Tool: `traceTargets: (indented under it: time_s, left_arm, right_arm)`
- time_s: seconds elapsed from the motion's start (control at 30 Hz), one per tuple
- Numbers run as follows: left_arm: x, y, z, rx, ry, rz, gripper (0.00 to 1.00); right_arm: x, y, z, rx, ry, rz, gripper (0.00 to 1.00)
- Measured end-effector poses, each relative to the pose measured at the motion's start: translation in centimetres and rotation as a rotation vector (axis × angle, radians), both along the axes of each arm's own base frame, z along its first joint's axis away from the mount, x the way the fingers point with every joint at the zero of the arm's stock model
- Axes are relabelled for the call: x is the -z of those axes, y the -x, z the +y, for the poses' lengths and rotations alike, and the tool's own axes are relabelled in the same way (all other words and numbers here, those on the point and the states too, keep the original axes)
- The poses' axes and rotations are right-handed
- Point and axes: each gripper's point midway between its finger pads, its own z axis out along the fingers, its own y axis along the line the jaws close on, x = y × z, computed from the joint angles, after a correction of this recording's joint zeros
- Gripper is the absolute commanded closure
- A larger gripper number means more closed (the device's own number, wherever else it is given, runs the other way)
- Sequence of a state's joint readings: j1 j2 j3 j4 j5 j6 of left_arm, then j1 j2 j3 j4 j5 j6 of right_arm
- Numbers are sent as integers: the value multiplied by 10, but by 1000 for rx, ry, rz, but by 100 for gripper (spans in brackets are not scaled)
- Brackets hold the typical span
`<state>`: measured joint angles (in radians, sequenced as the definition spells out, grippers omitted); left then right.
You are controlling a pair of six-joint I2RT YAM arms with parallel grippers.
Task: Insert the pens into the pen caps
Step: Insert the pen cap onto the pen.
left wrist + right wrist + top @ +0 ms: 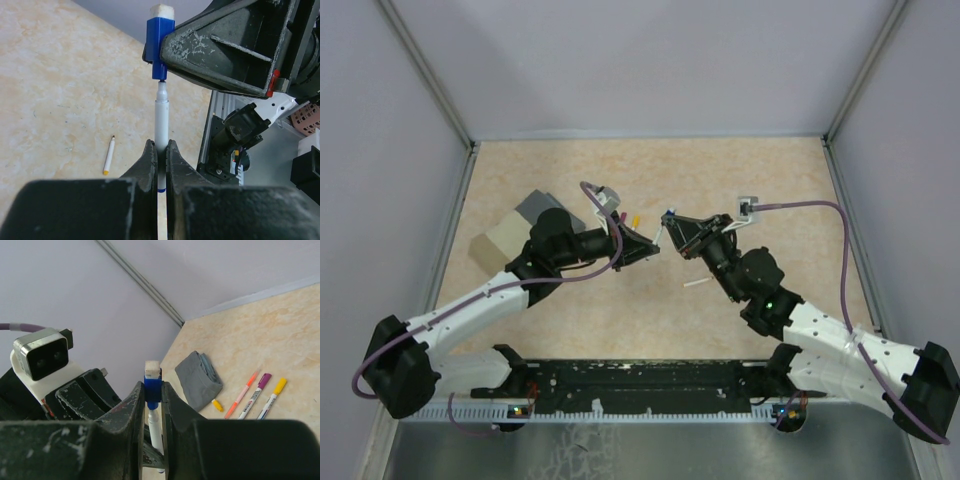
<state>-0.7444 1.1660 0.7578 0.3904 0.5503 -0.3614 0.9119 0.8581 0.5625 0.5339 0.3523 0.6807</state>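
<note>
1. The left gripper (161, 147) is clamped tight on a white pen (161, 122).
2. Just beyond its jaws, the right gripper (153, 390) pinches the blue cap (159, 47). The nib is at the cap's mouth, not seated.
3. Farther off, three pens (256, 395) look capped. A bare pen (109, 155) and a yellow cap (217, 405) remain.

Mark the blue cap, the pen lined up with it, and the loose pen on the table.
Blue plastic pen cap (159, 45): left wrist view, middle of its body.
Thin white pen barrel (161, 120): left wrist view, mid-barrel below the nib.
Loose white yellow-ended pen (109, 155): left wrist view, mid-barrel.
</note>
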Motion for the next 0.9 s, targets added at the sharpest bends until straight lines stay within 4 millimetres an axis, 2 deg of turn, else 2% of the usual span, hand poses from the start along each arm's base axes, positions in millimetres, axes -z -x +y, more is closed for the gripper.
traceTargets:
  time_s: [0.9]
  left_arm:
    - [-3,-1,0,-9,7,-8,100]
  right_arm:
    - [6,6,5,-46,43,-2,100]
